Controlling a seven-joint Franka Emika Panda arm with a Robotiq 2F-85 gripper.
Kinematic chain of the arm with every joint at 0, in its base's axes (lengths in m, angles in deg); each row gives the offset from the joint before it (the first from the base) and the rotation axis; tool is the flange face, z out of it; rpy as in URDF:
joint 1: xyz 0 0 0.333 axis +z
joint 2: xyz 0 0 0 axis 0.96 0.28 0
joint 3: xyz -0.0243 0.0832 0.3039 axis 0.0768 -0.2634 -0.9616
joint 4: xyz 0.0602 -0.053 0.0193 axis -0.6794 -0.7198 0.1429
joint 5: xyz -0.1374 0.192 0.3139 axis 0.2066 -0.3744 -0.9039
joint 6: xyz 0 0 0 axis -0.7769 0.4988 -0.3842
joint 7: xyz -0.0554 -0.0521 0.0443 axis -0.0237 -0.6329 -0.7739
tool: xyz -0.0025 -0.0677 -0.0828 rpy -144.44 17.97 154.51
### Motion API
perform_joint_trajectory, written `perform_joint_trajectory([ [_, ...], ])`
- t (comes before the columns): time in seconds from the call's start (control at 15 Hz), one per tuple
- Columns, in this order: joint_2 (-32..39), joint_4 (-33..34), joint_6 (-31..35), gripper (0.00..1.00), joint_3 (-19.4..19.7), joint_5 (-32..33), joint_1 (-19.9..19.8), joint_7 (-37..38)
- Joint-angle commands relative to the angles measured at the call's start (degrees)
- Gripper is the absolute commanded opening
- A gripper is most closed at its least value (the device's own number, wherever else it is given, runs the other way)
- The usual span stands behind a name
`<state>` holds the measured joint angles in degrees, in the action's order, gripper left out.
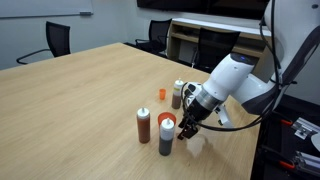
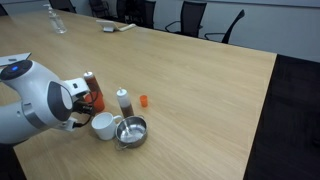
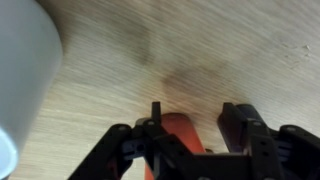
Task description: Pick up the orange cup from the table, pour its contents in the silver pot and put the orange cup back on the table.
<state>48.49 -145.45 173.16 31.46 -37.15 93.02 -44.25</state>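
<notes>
The orange cup (image 1: 166, 121) stands upright, mouth up, between two squeeze bottles on the light wood table (image 1: 80, 90). My gripper (image 1: 184, 126) reaches it from above. In the wrist view the orange cup (image 3: 180, 135) sits between the fingers of the gripper (image 3: 197, 110), hard against one finger, and the jaws are shut on it. In an exterior view the cup (image 2: 98, 100) shows at the gripper (image 2: 89, 100). Whether it is off the table I cannot tell. The silver pot (image 2: 144, 130) stands on the table to the cup's side.
A white cup (image 2: 103, 125) stands right beside the pot, close to the gripper, and fills the wrist view's left edge (image 3: 20, 70). A brown bottle (image 1: 143, 125), a dark bottle (image 1: 165, 142), a white-capped bottle (image 1: 178, 93) and a tiny orange piece (image 1: 161, 94) crowd round. Chairs line the table's far side.
</notes>
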Motion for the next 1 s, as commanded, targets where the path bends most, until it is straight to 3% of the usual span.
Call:
perform_joint_trajectory([
  [0.0,-5.25,-5.70,-4.30,0.40,-8.18,-11.71,-6.94,-14.01],
  [0.2,-6.73,-6.98,-4.04,0.40,-12.01,-22.06,-9.53,-23.83],
  [0.4,-6.61,-6.40,-3.29,0.40,-14.12,-28.22,-11.25,-29.85],
  [0.93,-2.20,-2.22,-3.25,0.40,-19.12,-31.12,-16.71,-36.18],
])
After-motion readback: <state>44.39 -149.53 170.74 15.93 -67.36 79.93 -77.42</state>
